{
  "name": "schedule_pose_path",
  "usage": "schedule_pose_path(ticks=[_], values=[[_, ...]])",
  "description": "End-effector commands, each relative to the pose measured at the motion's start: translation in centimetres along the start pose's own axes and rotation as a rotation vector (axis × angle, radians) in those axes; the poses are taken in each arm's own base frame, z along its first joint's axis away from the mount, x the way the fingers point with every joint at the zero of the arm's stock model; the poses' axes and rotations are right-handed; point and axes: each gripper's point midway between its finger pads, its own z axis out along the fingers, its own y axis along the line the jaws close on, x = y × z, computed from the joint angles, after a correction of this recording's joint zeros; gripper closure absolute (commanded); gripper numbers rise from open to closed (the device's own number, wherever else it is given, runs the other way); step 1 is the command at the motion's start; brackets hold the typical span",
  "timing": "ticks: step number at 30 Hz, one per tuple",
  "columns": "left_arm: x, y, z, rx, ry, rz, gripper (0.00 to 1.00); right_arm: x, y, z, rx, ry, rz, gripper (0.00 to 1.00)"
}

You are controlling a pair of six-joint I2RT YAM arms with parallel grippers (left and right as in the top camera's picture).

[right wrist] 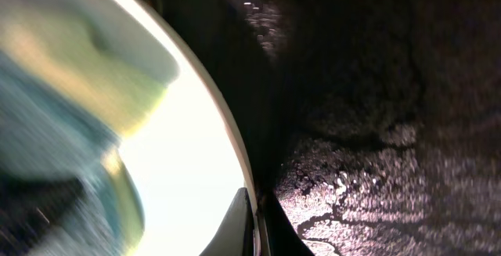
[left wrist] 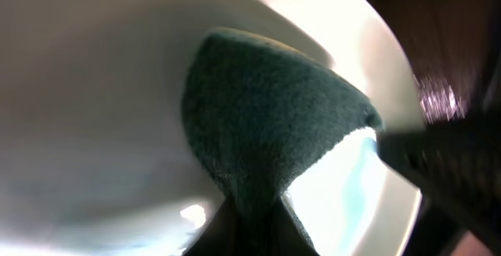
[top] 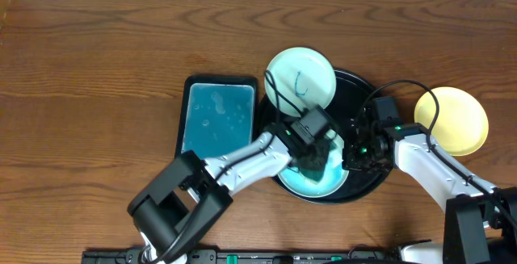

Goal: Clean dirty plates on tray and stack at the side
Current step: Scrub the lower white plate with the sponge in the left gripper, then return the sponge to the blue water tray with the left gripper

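Note:
The round black tray [top: 353, 94] holds a pale mint plate [top: 325, 186] at its front. My left gripper [top: 315, 147] is shut on a dark green cloth [top: 312, 164] and presses it onto this plate. The left wrist view shows the cloth [left wrist: 266, 115] on the plate's white surface [left wrist: 94, 91]. My right gripper [top: 354, 157] is shut on this plate's right rim. In the right wrist view its fingers [right wrist: 254, 226] pinch the rim of the plate [right wrist: 184, 154] above the tray floor [right wrist: 376, 91]. A second mint plate [top: 300, 78] with a teal scribble rests on the tray's far left rim. A yellow plate [top: 451, 120] lies on the table to the right.
A rectangular black tray with a blue inside [top: 218, 117] lies just left of the round tray. Black cables loop over the round tray from both wrists. The table is brown wood, with a pale wall along its far edge.

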Motion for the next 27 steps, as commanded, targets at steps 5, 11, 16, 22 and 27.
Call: schedule_pose_path(ticks=[5,11,16,22,27], values=[[-3.2,3.4,-6.5,-0.052,-0.125,-0.008,0.92,0.4,0.0,0.3,0.011,0.006,-0.005,0.99],[-3.0,3.7,-11.5,-0.071,-0.182,0.012,0.92,-0.1,0.1,0.3,0.005,-0.011,-0.010,0.99],[-3.2,8.2,-13.1,-0.196,-0.188,-0.078,0.92,-0.5,0.3,0.3,0.000,-0.028,-0.015,0.93],[-4.2,13.7,-14.6,-0.263,-0.195,-0.180,0.92,-0.8,0.4,0.3,-0.005,-0.042,-0.018,0.99],[-3.7,17.6,-15.0,-0.302,-0.190,-0.287,0.92,-0.6,0.4,0.3,-0.007,-0.033,-0.017,0.99]])
